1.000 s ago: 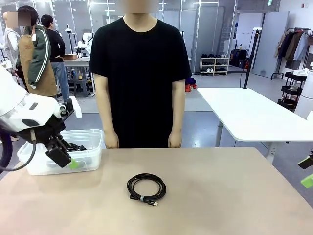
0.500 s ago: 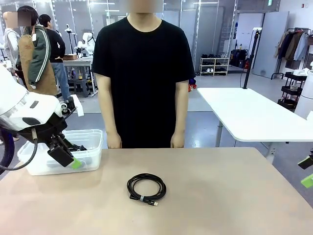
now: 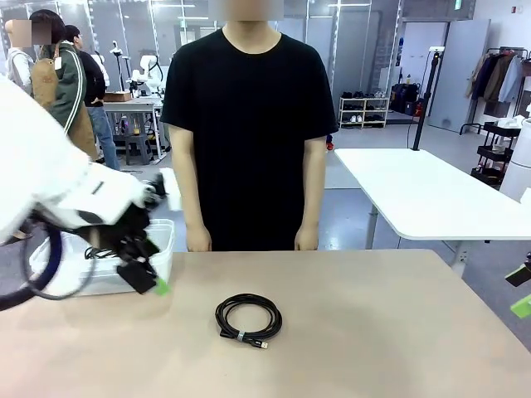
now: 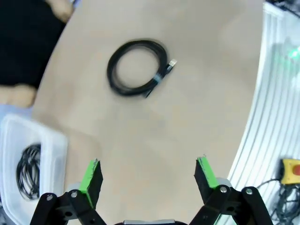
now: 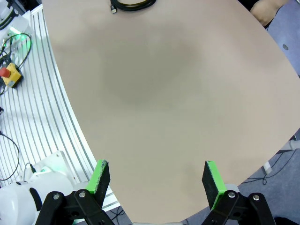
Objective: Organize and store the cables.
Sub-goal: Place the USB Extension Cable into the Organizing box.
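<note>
Fingers of the left gripper (image 4: 146,171) stand wide apart with nothing between the green pads, hovering above bare tabletop near the left edge of the beige worktop (image 3: 373,323). The right gripper (image 5: 156,180) is likewise spread wide and empty, poised over the right edge of the worktop.

The thin black cable wound in a round coil (image 3: 248,319) lies flat near the middle of the worktop, towards the near edge, well apart from both grippers. A pale band cinches its strands on the near side, and a small metal plug end juts out just beside that band.

Judged from its look, the coil is light and limp, liable to sag or spring open if lifted by a single strand. The banded section, where all turns are bundled, appears the soundest place to pinch.

A clear plastic bin (image 3: 162,236) stands at the far left corner of the worktop. The left wrist view looks down into it and shows another black coiled cable (image 4: 29,171) already lying inside, which the front view shows in part beside the arm. The front view shows the person (image 3: 249,133) standing at the far edge, hands hanging idle.
</note>
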Available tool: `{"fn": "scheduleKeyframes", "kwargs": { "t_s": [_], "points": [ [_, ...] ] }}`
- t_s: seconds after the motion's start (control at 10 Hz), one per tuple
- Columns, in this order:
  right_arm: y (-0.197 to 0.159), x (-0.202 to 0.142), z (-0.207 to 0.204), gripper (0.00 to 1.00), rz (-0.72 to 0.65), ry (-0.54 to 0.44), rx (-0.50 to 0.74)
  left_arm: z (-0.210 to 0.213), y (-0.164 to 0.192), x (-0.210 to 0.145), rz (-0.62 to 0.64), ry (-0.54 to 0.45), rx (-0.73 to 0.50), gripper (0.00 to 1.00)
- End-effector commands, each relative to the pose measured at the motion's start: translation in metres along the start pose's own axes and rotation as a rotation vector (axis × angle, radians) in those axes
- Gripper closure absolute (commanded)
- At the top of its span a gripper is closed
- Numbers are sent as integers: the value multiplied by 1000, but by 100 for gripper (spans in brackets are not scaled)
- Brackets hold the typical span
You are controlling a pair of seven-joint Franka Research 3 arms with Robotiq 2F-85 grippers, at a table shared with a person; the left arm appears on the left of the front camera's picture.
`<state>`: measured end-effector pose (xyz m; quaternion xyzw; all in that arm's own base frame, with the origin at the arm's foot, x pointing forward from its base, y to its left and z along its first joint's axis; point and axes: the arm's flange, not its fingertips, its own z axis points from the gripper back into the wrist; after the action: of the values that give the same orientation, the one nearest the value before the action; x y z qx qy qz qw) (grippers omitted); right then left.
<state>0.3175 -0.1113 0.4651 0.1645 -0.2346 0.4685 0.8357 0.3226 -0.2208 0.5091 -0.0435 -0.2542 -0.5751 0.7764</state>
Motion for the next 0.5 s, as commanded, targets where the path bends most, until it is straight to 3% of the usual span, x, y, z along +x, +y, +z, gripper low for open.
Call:
{"fn": "scheduleKeyframes", "kwargs": {
  "t_s": [0.0, 0.3, 0.4],
  "points": [
    [-1, 2, 0, 0, -16, -3, 0, -43, 2, 38, -131, -12, -24, 0],
    [-1, 2, 0, 0, -16, -3, 0, -121, -17, 81, -428, 99, -61, 0],
    [-1, 2, 0, 0, -16, -3, 0, -143, -19, 90, -465, 155, -77, 0]
  ]
}}
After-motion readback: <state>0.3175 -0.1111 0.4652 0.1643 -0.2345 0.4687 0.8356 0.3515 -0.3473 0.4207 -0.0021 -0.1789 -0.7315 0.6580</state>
